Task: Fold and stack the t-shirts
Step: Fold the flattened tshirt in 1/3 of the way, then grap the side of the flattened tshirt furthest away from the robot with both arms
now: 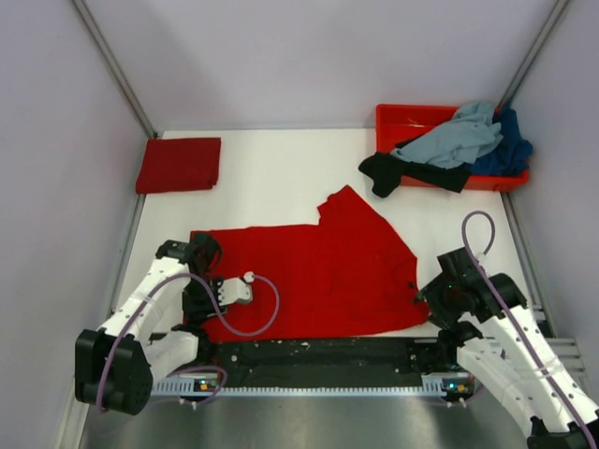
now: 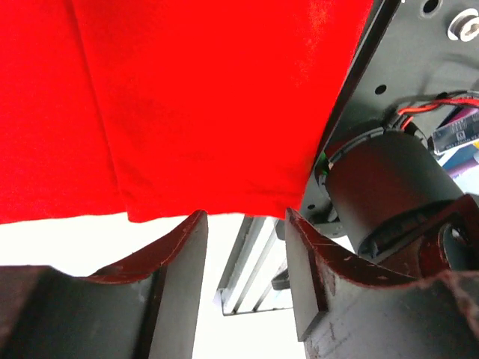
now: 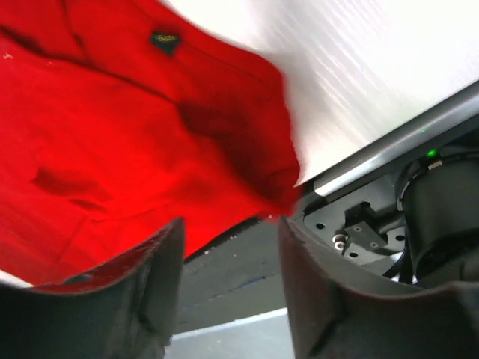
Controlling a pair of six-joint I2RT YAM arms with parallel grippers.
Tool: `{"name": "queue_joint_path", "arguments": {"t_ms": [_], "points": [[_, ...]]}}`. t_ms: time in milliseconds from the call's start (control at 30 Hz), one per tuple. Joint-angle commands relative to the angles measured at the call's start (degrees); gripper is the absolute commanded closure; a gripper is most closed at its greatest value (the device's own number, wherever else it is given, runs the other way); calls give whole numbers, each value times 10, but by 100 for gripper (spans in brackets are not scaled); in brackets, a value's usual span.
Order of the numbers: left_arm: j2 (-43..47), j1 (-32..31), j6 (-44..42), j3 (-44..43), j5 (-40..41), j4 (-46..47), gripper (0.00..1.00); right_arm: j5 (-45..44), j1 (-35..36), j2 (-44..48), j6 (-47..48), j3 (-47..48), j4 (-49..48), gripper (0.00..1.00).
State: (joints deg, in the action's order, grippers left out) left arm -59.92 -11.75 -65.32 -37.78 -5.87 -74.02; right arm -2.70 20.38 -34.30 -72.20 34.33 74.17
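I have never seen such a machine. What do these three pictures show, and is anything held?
It is a robot: a left arm and a right arm, each ending in a two-finger pincer. One picture looks down from above; the other two come from wrist cameras, showing the left pincer and right pincer. On the table lie a spread bright red t-shirt, a folded darker red t-shirt, and a red-orange tray with a grey-blue t-shirt, a black t-shirt and a dark blue t-shirt. Both pincers are open at the red shirt's near edge; nothing is held.
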Motion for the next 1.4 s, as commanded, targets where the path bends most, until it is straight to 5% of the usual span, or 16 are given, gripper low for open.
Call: {"name": "queue_joint_path", "arguments": {"t_ms": [0,100,267,400,567,733,933,1067,1367], "points": [[-19,-1,25,-71,16,-11,48,-31,-7,4,9,75,45,37],[-56,11,96,-148,25,52,44,-73,-7,-14,103,147,-26,32],[-177,65,217,-286,25,144,43,-24,-6,-129,320,213,-269,26],[-294,137,319,-402,-23,175,43,39,-3,-322,477,326,-368,28],[-391,200,412,-469,-39,226,44,55,2,-579,605,533,-374,31],[-469,225,457,-491,-34,261,45,30,3,-828,655,730,-333,47],[-544,237,481,-515,-40,267,45,-6,7,-1016,679,883,-295,46],[-562,239,489,-493,-49,285,45,17,8,-1083,675,930,-292,41],[-583,244,481,-475,-57,289,49,57,20,-1095,658,901,-268,50]]}}
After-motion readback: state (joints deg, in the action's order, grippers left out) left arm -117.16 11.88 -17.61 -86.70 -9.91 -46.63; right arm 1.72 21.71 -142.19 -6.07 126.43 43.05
